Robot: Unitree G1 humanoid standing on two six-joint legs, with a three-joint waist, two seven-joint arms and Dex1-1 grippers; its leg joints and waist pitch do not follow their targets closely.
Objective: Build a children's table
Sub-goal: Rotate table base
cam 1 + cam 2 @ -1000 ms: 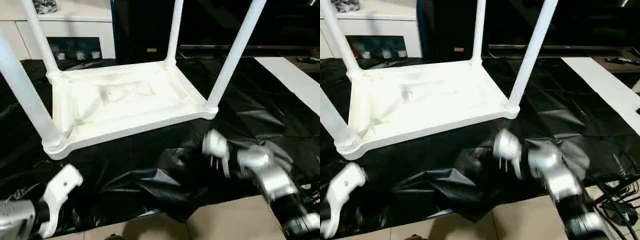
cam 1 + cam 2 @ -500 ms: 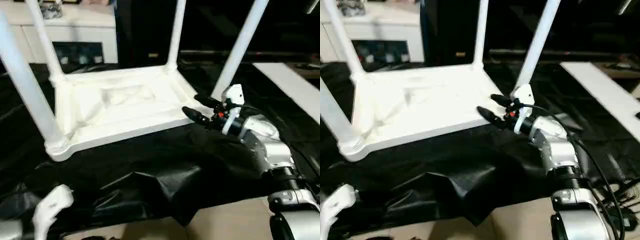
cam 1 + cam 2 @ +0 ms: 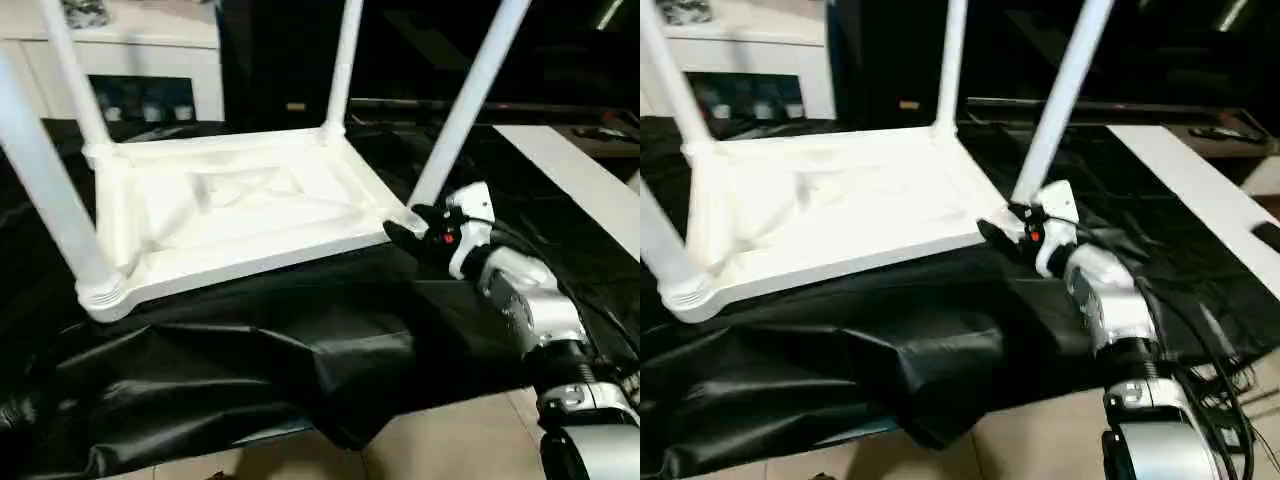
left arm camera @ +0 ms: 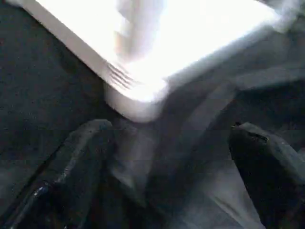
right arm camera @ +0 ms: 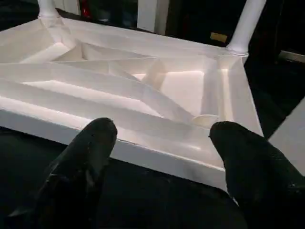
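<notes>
At the right near corner: the right gripper (image 3: 412,226) has come in from low over the black sheet (image 3: 300,350) to the near long edge of the children's table (image 3: 240,210), just left of the right near leg (image 3: 465,105).
Right jaws: spread, black fingers (image 5: 90,143) on either side of the rim as its wrist view looks along them; nothing pinched, and I cannot tell whether they touch the plastic.
Left arm: a second ago its white hand showed at the near left of the head views; it has since dropped out of them. Its wrist view now faces a rounded corner socket (image 4: 136,98) with a leg rising from it.
Left gripper (image 4: 167,167): jaws spread wide, holding nothing, apart from the corner.
Table's place: upside down on the black sheet, ribbed underside up, lying centre-left and stretching toward the far side; it has not shifted.
Legs: four white tubes stand in the corner sockets, left near leg (image 3: 45,190), left far leg (image 3: 70,75), right far leg (image 3: 345,65) and the right near one.
Behind: white cabinet (image 3: 120,60) at the far left, well apart.
Meaning for the task: by my reading the fitting is done, and both arms closing on opposite near corners suggests a grip to turn the table onto its legs.
Caution: the rim is smooth and the sheet is slack, so a one-sided lift could slide it.
</notes>
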